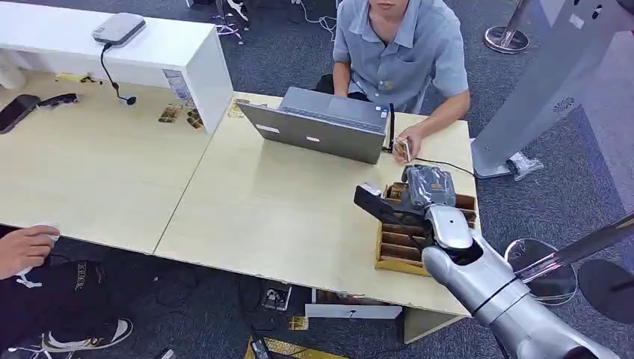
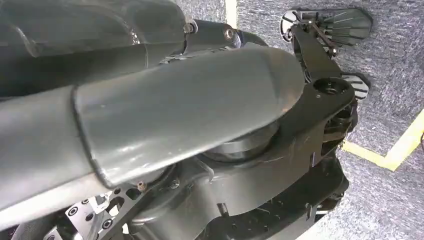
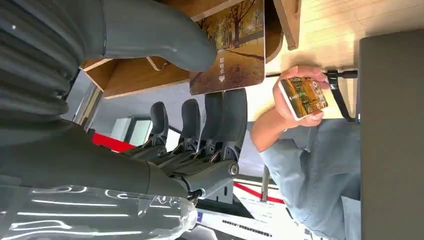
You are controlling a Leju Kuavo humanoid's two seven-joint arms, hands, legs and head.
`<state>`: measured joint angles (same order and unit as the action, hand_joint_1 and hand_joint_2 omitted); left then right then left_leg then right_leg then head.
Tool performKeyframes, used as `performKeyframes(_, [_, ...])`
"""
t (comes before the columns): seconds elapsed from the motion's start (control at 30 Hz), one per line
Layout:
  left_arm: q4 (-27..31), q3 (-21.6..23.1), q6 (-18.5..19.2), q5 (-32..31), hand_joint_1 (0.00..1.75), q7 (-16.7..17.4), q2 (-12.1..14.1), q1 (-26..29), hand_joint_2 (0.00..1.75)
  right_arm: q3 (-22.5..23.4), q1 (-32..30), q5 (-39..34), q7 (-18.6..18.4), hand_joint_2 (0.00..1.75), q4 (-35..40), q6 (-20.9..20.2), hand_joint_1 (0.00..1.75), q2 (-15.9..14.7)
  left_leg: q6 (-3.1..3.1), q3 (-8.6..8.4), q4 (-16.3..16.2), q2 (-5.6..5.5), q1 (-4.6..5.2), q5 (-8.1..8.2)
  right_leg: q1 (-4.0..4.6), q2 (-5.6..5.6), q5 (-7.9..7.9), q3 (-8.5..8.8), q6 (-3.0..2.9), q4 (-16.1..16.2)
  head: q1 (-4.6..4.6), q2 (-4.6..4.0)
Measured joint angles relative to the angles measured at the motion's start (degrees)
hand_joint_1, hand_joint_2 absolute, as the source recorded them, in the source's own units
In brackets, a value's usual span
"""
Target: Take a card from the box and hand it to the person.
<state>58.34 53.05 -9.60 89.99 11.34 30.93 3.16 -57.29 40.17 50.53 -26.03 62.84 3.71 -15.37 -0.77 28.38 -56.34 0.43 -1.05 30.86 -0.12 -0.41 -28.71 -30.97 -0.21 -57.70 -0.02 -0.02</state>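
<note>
Fingers (image 3: 220, 120) and thumb (image 3: 150, 35) of the right hand (image 1: 428, 188) pinch a card (image 3: 235, 45) printed with autumn trees, holding it over the wooden box (image 1: 396, 250) at the table (image 1: 284, 217) edge. Just beyond, the person's hand (image 3: 300, 92) holds another card (image 3: 304, 96) beside a laptop (image 1: 318, 123). Whether the left hand grasps anything cannot be told.

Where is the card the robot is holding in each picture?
Head view: the card is a small brown patch at the left side of the right hand, mostly hidden, above the wooden box.
Left wrist view: the card is not in it.
Right wrist view: the card, with autumn trees on it, is pinched between thumb and fingers.
Shared landmark: the person's hand holding another card beside the laptop.
</note>
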Motion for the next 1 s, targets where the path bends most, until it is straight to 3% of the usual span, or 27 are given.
performKeyframes(0.17, [0.0,0.0,0.0,0.0,0.0,0.0,0.0,0.0,0.0,0.0,0.0,0.1,0.2,1.75,-0.3,0.7,1.06,0.0,0.0,0.0,0.0,0.0,0.0,0.0,0.0,0.0,0.0,0.0,0.0,0.0,0.0,0.0])
performKeyframes(0.3, [0.0,0.0,0.0,0.0,0.0,0.0,0.0,0.0,0.0,0.0,0.0,0.8,0.2,1.75,-0.4,1.2,1.31,0.0,0.0,0.0,0.0,0.0,0.0,0.0,0.0,0.0,0.0,0.0,0.0,0.0,0.0,0.0])
performKeyframes(0.47, [0.0,0.0,0.0,0.0,0.0,0.0,0.0,0.0,0.0,0.0,0.0,1.1,0.0,1.75,-0.4,1.7,1.4,0.0,0.0,-0.01,0.0,0.0,0.0,0.0,0.0,0.0,0.0,0.0,0.0,0.0,0.0,0.0])
performKeyframes(0.83, [0.0,0.0,0.0,0.0,0.0,0.0,0.0,0.0,0.0,0.1,0.0,1.9,-0.1,1.75,-0.4,2.3,1.43,0.0,0.0,-0.03,0.0,0.01,0.0,0.0,0.0,0.01,0.01,0.01,0.0,0.0,0.0,0.0])
performKeyframes(1.0, [0.0,0.0,0.0,0.0,0.0,0.1,0.0,0.0,0.0,0.1,-0.1,1.9,-0.1,1.75,-0.4,2.3,1.75,0.0,0.0,-0.03,0.0,0.02,0.0,0.0,0.0,0.01,0.01,0.01,0.0,0.0,-0.02,0.0])
